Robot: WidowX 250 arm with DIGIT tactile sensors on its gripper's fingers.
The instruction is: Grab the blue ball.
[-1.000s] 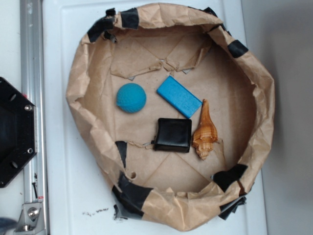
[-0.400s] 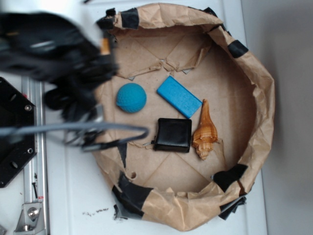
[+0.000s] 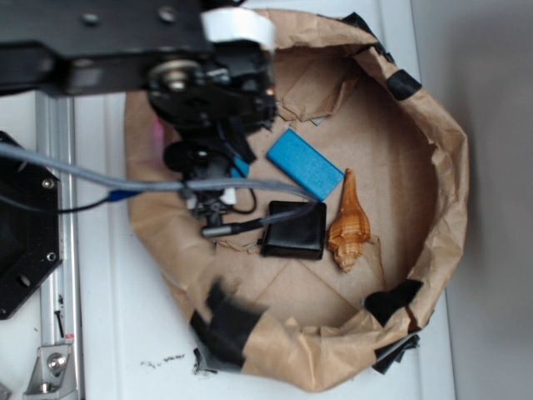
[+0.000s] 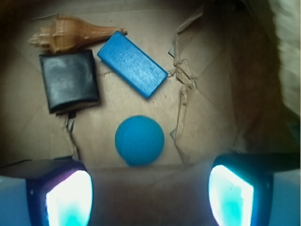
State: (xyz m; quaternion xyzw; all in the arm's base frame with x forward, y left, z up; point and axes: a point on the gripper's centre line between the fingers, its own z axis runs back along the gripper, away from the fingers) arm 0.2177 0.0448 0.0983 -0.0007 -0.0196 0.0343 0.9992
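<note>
Approach step, by my reading. In the wrist view the tool [image 4: 150, 193] hangs spread wide and empty, left finger to right, above the blue ball [image 4: 139, 140] lying on the paper between them; next it needs a straight descent, then closing.

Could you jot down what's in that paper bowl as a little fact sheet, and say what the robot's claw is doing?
container: brown paper basin, black tape on rim
blue ball: on the floor, untouched, centred ahead of the claw
blue block: flat, beyond the ball
black box: beside the block
seashell: along the box's far side
gripper: open, above the ball, holding nothing
</note>
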